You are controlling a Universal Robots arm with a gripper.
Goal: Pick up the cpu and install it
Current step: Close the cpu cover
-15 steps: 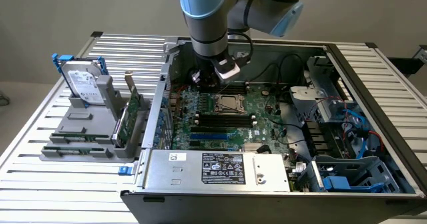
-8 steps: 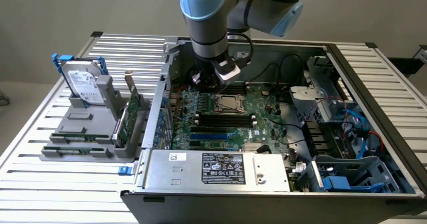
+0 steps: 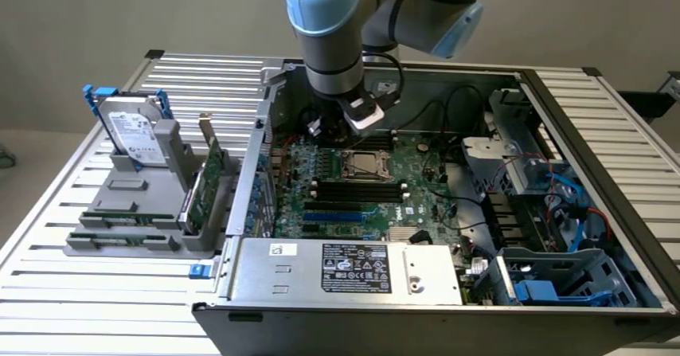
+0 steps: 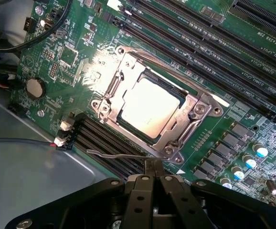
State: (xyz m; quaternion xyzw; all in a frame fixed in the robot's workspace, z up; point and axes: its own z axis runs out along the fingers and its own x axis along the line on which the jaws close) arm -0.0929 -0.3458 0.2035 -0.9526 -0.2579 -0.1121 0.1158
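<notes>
Near the upper centre of the exterior view, the arm (image 3: 331, 37) reaches straight down into the open computer case (image 3: 447, 292), its wrist pointing at the motherboard (image 3: 425, 205). Its fingers (image 3: 345, 133) are pressed together and hold nothing, their tips hanging just beside the socket frame (image 4: 202, 107). The cpu (image 4: 150, 106) lies flat inside that frame, near the middle of the board. At the exterior view's left, a hard drive (image 3: 136, 133) stands upright in a grey rack (image 3: 127, 213) on the slatted surface (image 3: 95, 292).
</notes>
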